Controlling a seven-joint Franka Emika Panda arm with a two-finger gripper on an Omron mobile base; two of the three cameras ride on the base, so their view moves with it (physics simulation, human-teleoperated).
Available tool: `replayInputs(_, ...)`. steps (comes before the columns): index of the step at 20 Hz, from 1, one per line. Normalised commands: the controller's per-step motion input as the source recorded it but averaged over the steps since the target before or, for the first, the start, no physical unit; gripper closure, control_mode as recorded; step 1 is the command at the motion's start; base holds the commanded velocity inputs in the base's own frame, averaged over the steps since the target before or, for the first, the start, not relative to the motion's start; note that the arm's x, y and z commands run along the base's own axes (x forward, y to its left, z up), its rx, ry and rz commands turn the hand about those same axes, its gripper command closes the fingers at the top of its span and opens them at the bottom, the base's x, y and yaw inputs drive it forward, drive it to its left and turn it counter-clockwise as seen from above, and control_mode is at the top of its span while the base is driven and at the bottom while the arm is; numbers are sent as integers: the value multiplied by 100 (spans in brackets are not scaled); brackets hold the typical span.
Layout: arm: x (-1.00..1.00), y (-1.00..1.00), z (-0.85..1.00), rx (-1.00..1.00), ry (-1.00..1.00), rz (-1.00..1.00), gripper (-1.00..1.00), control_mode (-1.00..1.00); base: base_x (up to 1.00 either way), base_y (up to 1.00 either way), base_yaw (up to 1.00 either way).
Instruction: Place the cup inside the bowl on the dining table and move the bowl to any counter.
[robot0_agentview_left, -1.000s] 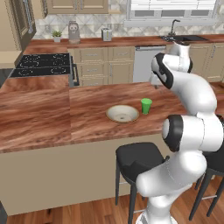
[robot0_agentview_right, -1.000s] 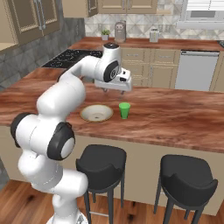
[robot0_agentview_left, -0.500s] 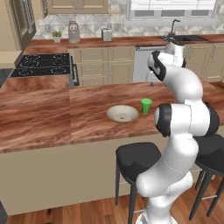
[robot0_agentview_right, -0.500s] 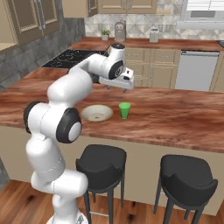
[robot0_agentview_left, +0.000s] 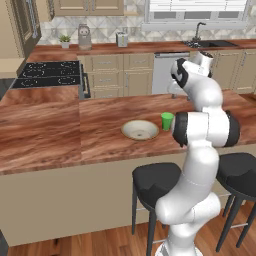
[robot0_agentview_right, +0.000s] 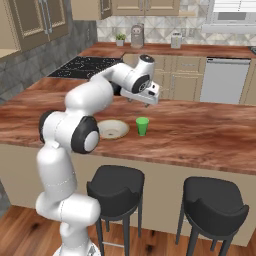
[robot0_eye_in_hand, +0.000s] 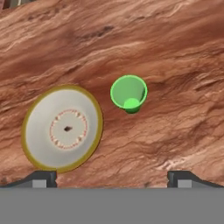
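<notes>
Two black round stools (robot0_agentview_right: 116, 183) stand at the near edge of the long reddish-brown wood-grain bench (robot0_agentview_right: 200, 135). On it, toward that near edge, the wide shallow cream bowl with a tan rim (robot0_agentview_right: 112, 129) sits just beside the small bright green plastic cup (robot0_agentview_right: 142, 126), upright and apart from it. Above and beyond them hang the robot's fingers (robot0_eye_in_hand: 112, 176), spread wide and holding nothing. No readable writing shows on the bowl or cup.

floor: wood planks (robot0_agentview_left: 75, 245) | stools: black (robot0_agentview_right: 212, 202) | wall: tiled (robot0_agentview_left: 132, 32) | window (robot0_agentview_left: 197, 10)
</notes>
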Motion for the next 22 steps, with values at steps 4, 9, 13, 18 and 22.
replayInputs(4, 27, -19, -5, 0, 0, 0, -100, -100, 0, 0, 0)
replayInputs(9, 38, -24, -3, 0, 0, 0, -100, -100, 0, 0, 0)
replayInputs(13, 36, -20, -13, 0, 0, 0, -100, -100, 0, 0, 0)
replayInputs(18, 35, -7, -19, 0, 0, 0, -100, -100, 0, 0, 0)
replayInputs(22, 38, -1, -23, 0, 0, 0, -100, -100, 0, 0, 0)
